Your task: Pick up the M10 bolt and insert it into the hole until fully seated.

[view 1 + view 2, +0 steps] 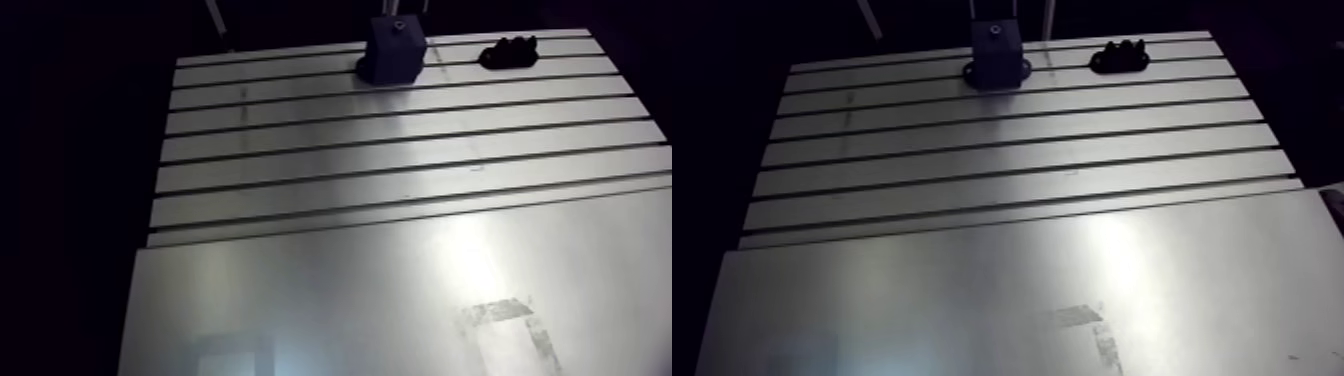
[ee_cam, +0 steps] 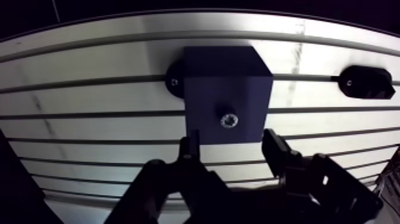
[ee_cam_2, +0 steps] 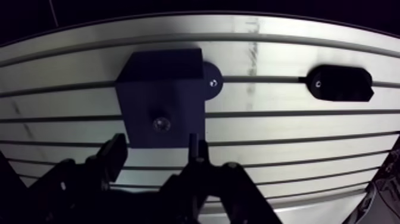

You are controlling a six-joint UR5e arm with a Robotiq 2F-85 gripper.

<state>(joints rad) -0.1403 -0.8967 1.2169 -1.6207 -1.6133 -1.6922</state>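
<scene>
Bolt (image 2: 229, 121) is sitting in the hole of the dark block (image 2: 226, 71), with only its small silvery head showing on the block's upper face; how deep it is reaching cannot be told. The block is standing upright on the slotted table (image 2: 89, 71), toward the far edge, with a round foot (image 2: 173, 81) sticking out at one side over a slot. The claw (image 2: 231, 146) is hanging just above and short of the block, its two fingers (image 2: 275, 149) standing wide apart and gripping nothing. The bolt head is lying just ahead of the gap between them, touching neither finger. A small black oval piece (image 2: 366, 82) is resting on the table well off to the side of the block, along the same slot. In the arm view the block and the black piece are sitting side by side near the table's far edge, and a smooth plate (image 1: 400, 300) is covering the near part of the table, shining with glare.
</scene>
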